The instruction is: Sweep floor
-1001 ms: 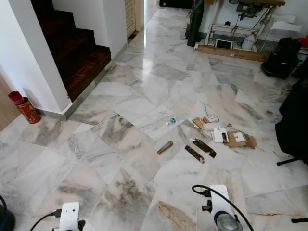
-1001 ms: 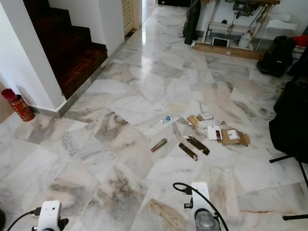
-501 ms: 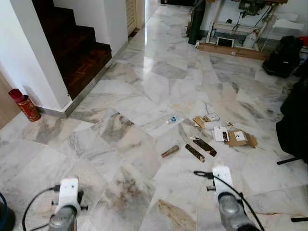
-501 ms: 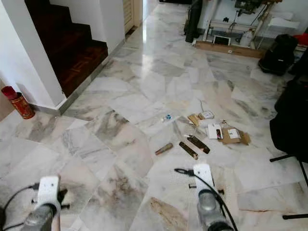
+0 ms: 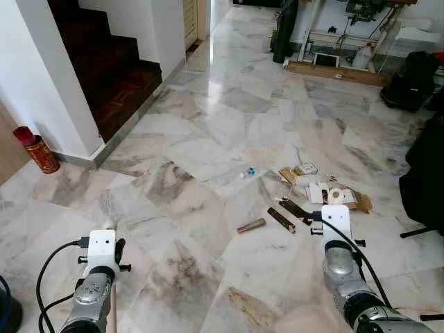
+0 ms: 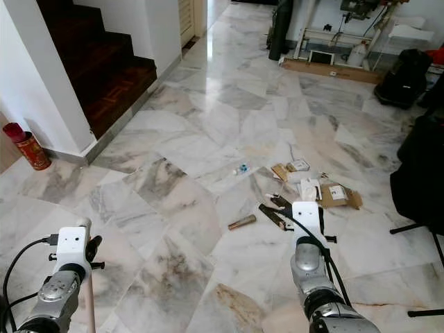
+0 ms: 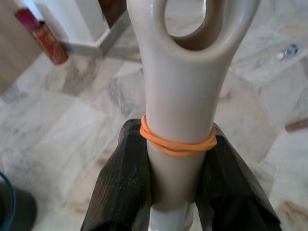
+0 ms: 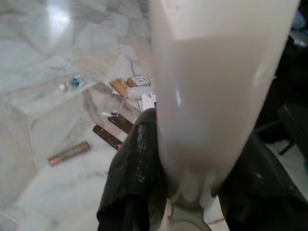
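Now both arms [image 5: 97,277] raised higher.

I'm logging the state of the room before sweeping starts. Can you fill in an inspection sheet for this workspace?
Surface: marble floor, glossy, grey-veined.
Job's things: cream handle with an orange rubber band in the left tool; a second cream handle in the right tool.
Clutter: litter pile of cardboard scraps, small boxes and dark strips; a brown tube and a small bottle lie apart from it.
Grippers: both tools shut on their handles.
Cables: black cables loop along both arms.
Surroundings: dark wooden stairs, red can by the wall, black bag, shelving at the far end.
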Robot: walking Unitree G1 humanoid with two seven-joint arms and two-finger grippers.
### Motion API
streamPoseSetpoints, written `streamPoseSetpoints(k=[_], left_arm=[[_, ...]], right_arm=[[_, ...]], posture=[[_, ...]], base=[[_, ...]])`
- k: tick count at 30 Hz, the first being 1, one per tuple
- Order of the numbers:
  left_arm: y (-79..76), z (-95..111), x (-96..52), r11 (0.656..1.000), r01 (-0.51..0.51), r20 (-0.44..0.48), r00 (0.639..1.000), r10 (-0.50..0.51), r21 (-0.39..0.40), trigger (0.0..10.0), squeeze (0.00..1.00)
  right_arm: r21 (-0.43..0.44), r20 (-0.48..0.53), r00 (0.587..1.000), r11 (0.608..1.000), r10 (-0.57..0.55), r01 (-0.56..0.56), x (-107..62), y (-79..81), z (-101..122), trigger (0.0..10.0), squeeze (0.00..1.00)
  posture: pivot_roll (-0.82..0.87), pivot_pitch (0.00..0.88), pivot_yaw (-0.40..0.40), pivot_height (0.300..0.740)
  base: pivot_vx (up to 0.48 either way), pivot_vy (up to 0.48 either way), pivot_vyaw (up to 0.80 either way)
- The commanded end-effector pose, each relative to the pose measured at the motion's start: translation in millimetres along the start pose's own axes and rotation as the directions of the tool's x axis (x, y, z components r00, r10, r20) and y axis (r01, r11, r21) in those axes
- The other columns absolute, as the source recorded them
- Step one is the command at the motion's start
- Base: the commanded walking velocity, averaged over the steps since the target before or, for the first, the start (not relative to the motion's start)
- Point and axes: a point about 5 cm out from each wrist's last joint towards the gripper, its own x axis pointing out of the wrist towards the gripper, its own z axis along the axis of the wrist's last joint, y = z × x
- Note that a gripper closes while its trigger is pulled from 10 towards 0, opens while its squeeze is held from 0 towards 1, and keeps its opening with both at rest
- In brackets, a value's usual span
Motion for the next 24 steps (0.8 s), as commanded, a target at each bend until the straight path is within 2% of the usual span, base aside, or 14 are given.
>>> streamPoseSetpoints(k=[1, 2, 4, 9, 17, 24], left_arm=[[-4.5, 24.4, 7.2, 1.0, 0.017, 0.122, 0.992, -0.018, 0.005, 10.0, 0.0], [-4.5, 35.3, 9.7, 1.0, 0.017, 0.171, 0.985, -0.019, 0.013, 10.0, 0.0], [-4.5, 42.6, 11.1, 1.0, 0.016, 0.204, 0.979, -0.02, 0.02, 10.0, 0.0], [-4.6, 76.5, 17.2, 0.999, 0.022, 0.334, 0.942, -0.032, 0.034, 10.0, 0.0], [-12.1, 85.0, 17.3, 0.996, 0.074, 0.362, 0.928, -0.084, 0.042, 10.0, 0.0], [-18.4, 80.2, 12.6, 0.991, 0.127, 0.358, 0.924, -0.131, 0.033, 10.0, 0.0]], right_arm=[[0.07, 0.048, 0.999, 0.998, -0.004, 0.001, 4.5, 1.1, 14.7, 10.0, 0.0], [0.085, 0.051, 0.999, 0.996, 0.001, -0.005, 4.5, 3.4, 16.4, 10.0, 0.0], [0.079, 0.053, 0.999, 0.997, 0.002, -0.007, 4.3, 4.9, 17.0, 10.0, 0.0], [0.074, 0.04, 0.999, 0.997, 0.013, -0.016, 1.5, 9.2, 12.8, 10.0, 0.0], [0.064, -0.012, 1.0, 0.998, 0.016, -0.015, -4.8, 10.9, -2.3, 10.0, 0.0], [0.245, -0.152, 0.987, 0.966, -0.049, 0.086, -10.9, 2.6, -24.2, 10.0, 0.0]], posture=[[0.07, 0.007, -0.063, 0.74], [0.07, 0.008, -0.064, 0.74], [0.07, 0.009, -0.064, 0.74], [0.08, 0.017, -0.066, 0.74], [0.07, 0.025, -0.065, 0.74], [0.08, 0.035, -0.065, 0.74]], base=[[0.0, 0.0, 0.0], [0.0, 0.0, 0.0], [0.0, 0.0, 0.0], [0.0, 0.0, 0.0], [0.0, 0.0, 0.0], [0.0, 0.0, 0.0]])
